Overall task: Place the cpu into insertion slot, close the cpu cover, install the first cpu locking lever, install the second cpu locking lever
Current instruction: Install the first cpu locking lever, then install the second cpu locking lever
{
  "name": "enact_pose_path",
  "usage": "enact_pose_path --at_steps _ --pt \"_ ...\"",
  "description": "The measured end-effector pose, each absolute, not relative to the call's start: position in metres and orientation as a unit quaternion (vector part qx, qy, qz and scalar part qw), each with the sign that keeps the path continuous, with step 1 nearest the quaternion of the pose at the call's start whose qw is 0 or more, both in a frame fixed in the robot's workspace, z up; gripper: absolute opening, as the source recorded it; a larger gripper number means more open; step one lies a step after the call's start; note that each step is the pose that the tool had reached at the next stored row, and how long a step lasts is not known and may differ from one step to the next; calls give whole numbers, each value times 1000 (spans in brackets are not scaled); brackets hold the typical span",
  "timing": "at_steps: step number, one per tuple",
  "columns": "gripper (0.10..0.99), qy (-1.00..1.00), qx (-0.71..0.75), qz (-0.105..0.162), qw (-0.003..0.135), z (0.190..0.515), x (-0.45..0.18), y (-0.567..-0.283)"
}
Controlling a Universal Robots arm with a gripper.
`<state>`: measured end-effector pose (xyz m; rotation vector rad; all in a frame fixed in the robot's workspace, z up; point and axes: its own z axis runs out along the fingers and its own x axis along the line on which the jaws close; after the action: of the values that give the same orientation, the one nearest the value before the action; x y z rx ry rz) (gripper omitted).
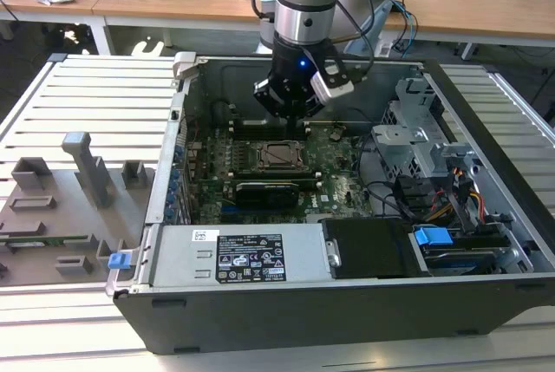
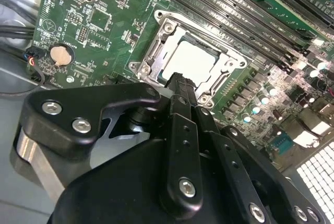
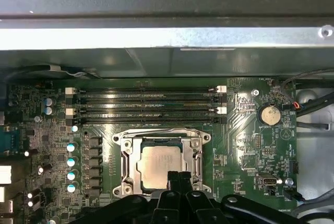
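Note:
The cpu [image 3: 156, 165] lies flat in the insertion slot [image 3: 121, 139], its pale metal top facing up; it also shows in the second wrist view [image 2: 195, 59] and in the exterior view [image 1: 279, 154]. The cpu cover [image 3: 126, 166] lies down around the chip as a metal frame [image 2: 156, 51]. My gripper [image 3: 179, 178] hangs just above one edge of the socket with its two fingers pressed together and nothing between them. In the second wrist view its fingertips [image 2: 180, 80] overlap the socket's edge. In the exterior view the gripper [image 1: 290, 116] sits over the far side of the socket.
Long black memory slots [image 3: 146, 104] run beside the socket, toward the case wall [image 3: 167, 36]. A coin battery [image 3: 270, 114] and cables lie to one side. The power supply [image 1: 243, 255], drive cage [image 1: 416, 142] and a grey fixture tray [image 1: 61, 199] surround the board.

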<state>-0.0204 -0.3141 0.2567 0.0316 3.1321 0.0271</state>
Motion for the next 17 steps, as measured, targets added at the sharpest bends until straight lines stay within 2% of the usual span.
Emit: enact_pose_path --at_steps 17 --pt "106 1000 10 9 5 262 -20 -314"
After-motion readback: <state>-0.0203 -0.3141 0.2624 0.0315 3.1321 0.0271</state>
